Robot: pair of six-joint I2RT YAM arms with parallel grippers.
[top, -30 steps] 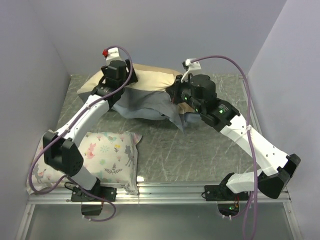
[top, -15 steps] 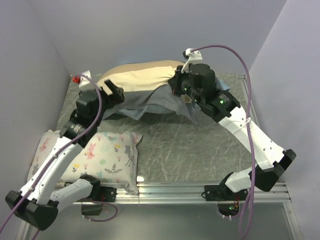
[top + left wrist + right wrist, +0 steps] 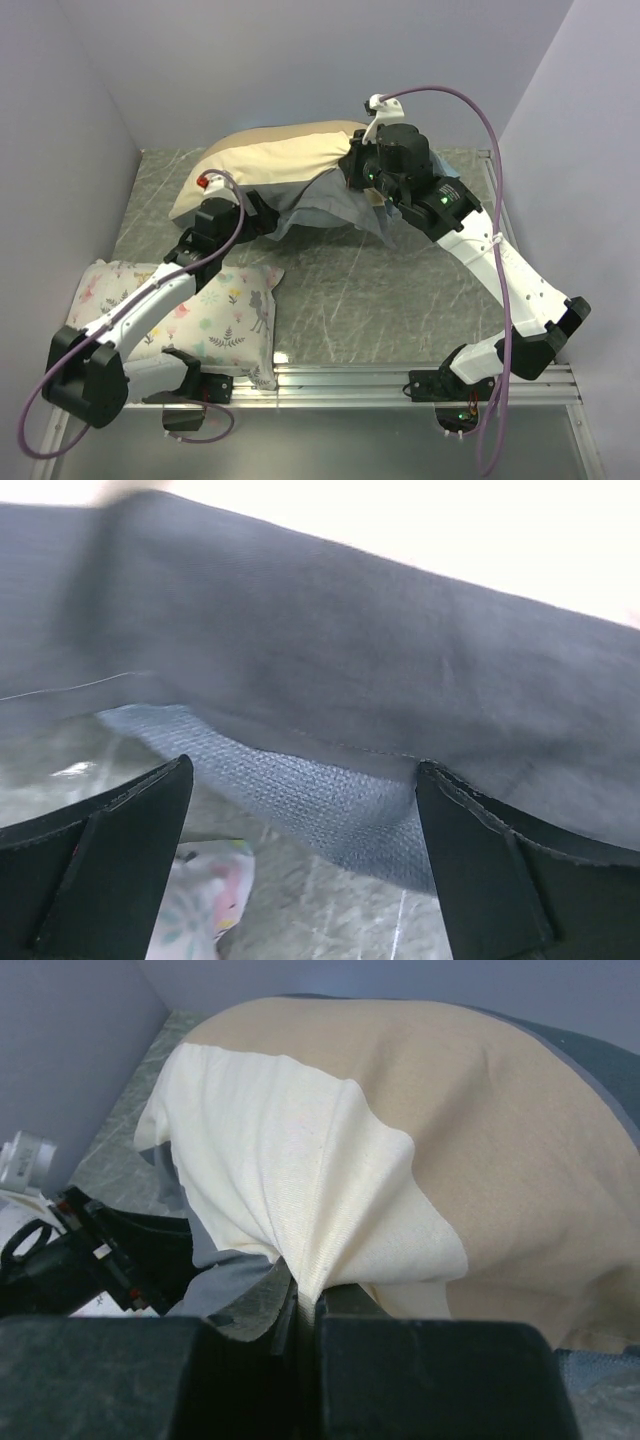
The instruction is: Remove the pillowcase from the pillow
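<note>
Starting at the near edge, we see a small flowery pillow [image 3: 215,305] lying on the table [image 3: 380,290], close to the left arm's base. It is not part of our job.

A little farther in, the left gripper [image 3: 262,208] is at the low front edge of the pillowcase [image 3: 290,160]. In the left wrist view its fingers [image 3: 110,870] are spread wide and hold nothing. The dark grey hem hangs right in front of them.

Farther back, the pillowcase sits in a big puffy heap near the back wall, with tan and cream on top and grey-blue below. We think the pillow is still inside, but we cannot see it.

Up at the right end of the heap, the right gripper [image 3: 305,1325] is squeezed tight on a pinch of cream cloth, lifting it a bit.

We think the step now is getting a second hold on the case. Next, the left fingers should slide onto the grey hem and close on the cloth only, not the stuffing. Then the two arms can pull the case off.

We can read no words or labels anywhere.
</note>
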